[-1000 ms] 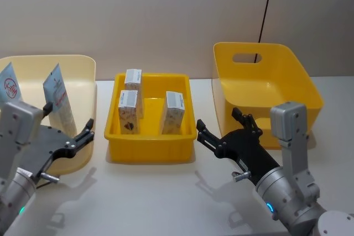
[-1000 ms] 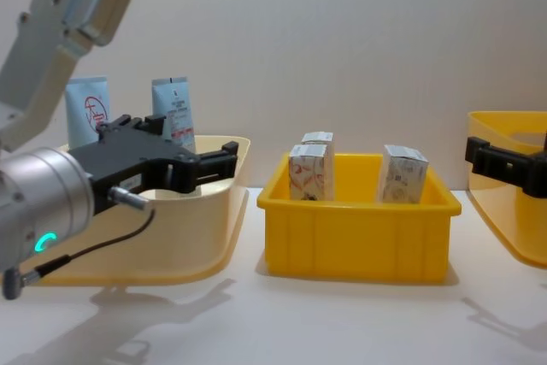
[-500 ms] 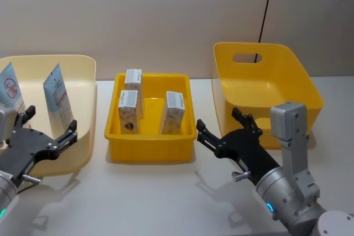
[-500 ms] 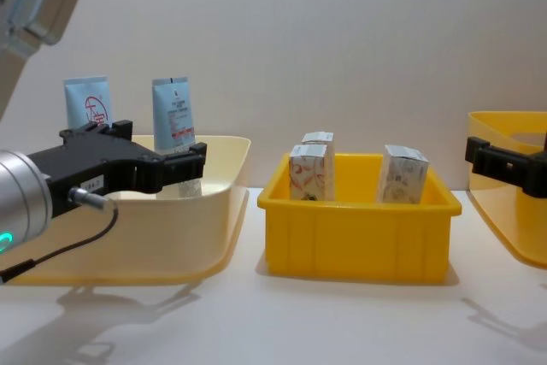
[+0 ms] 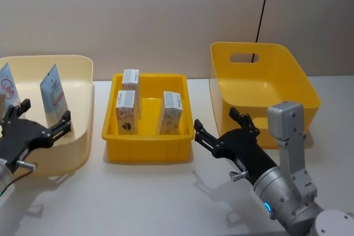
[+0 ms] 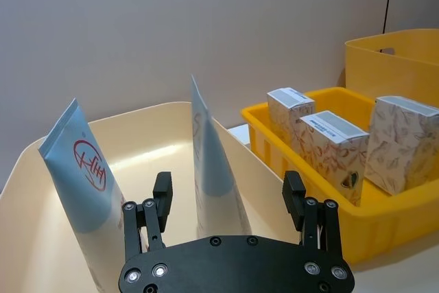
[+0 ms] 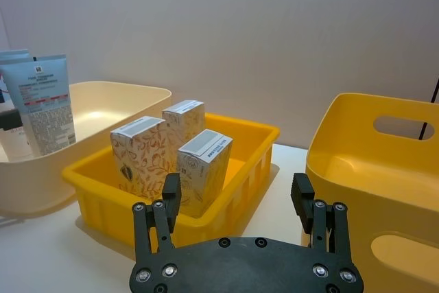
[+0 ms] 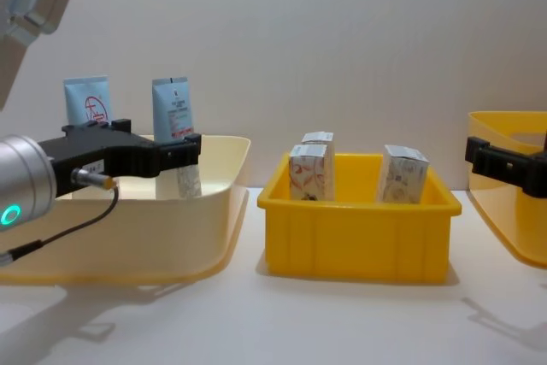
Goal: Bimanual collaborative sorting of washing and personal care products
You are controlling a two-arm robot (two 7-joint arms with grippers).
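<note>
Two pale blue tubes stand in the cream bin [image 5: 83, 67] at the left: one with a red round mark [image 5: 6, 84], one with small print [image 5: 53, 95]. My left gripper [image 5: 46, 110] is open at the bin's near side. In the left wrist view, the printed tube [image 6: 212, 169] rises in line with the gap between the left gripper's fingers [image 6: 228, 182], and nothing is gripped. Three white patterned cartons [image 5: 125, 113] [image 5: 130, 79] [image 5: 169, 111] stand in the middle yellow tray [image 5: 146, 152]. My right gripper [image 5: 215, 120] hangs open just right of that tray, empty.
A deep yellow bin with a handle slot [image 5: 260, 89] stands at the right, behind the right gripper. Bare white table lies in front of the three containers. A dark cable runs down the wall behind the right bin.
My left gripper has drawn back to the left, along the cream bin, and now faces the printed tube. The right arm has held still.
</note>
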